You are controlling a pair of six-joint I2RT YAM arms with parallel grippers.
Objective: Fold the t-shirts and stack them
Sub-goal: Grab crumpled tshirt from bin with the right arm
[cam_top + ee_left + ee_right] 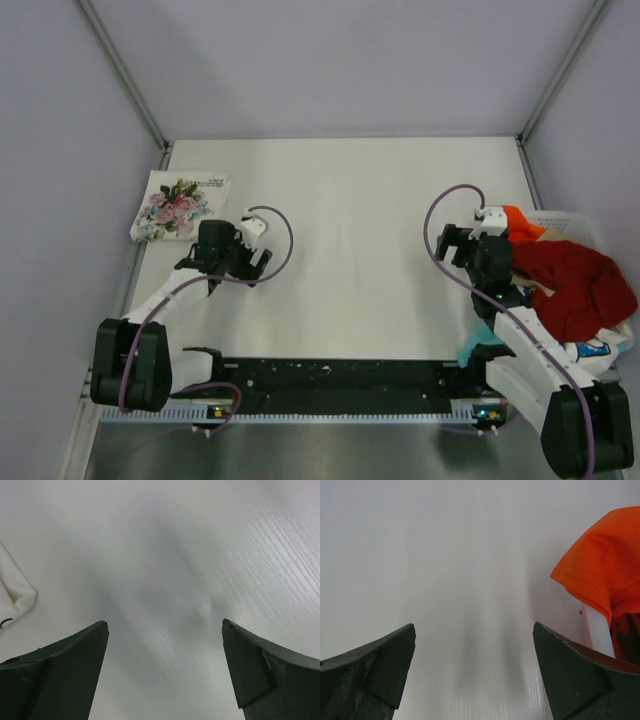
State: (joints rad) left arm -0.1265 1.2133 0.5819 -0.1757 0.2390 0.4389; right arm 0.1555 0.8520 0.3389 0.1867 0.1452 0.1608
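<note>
A folded white t-shirt with pink flower print (178, 205) lies at the far left of the table; its white corner shows in the left wrist view (15, 592). My left gripper (240, 268) is open and empty, just right of it over bare table (164, 625). A dark red t-shirt (570, 285) and a bright orange-red t-shirt (520, 222) are heaped in the white basket (585, 225) at the right. My right gripper (452, 243) is open and empty, just left of the basket. The orange-red t-shirt hangs at the right of the right wrist view (605, 565).
The basket's white rim (597, 630) shows under the orange cloth. A teal cloth (470, 350) and a white printed piece (590, 350) lie by the right arm's base. Grey walls enclose the table (350, 220) on three sides.
</note>
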